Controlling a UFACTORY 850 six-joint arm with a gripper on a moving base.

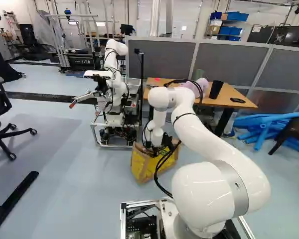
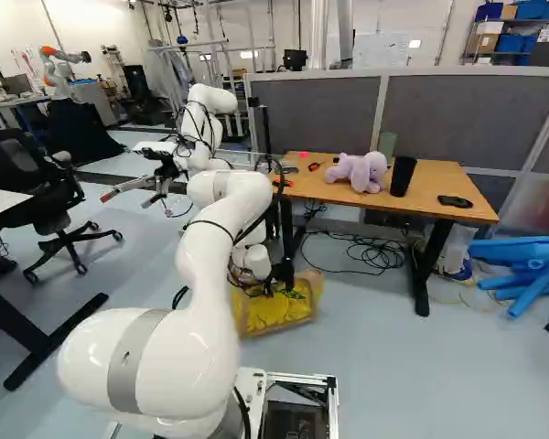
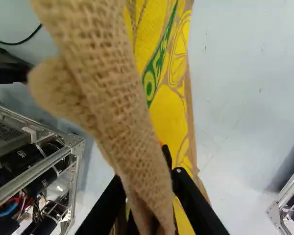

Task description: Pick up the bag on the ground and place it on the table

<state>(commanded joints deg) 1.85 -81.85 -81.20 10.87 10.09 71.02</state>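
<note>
The step in hand is the handle grasp, apparently passing into the lift. The end effector [image 3: 149,183] is pinching one jute handle [image 3: 110,93]: the two fingers are bearing on it from opposite sides, standing apart by only the thickness of the bunched fabric. The yellow-printed jute shopping bag [image 1: 141,165] is standing roughly upright at floor level, in front of the desk [image 2: 421,204], near its front left corner; whether its base is touching the floor cannot be told. The next move is calling for a straight, slow vertical raise with the grip maintained, until the bag's underside is clearing the desk's front edge. Only then should the arm carry it over that edge, lower it left of the plush elephant [image 2: 359,172] and the black tumbler [image 2: 402,176], and release. Caution: with one handle bearing the load, the bag may be tilting or swinging during transfer, and could strike the desk edge or the wheeled frame [image 1: 117,146] of the other robot [image 1: 111,59].
</note>
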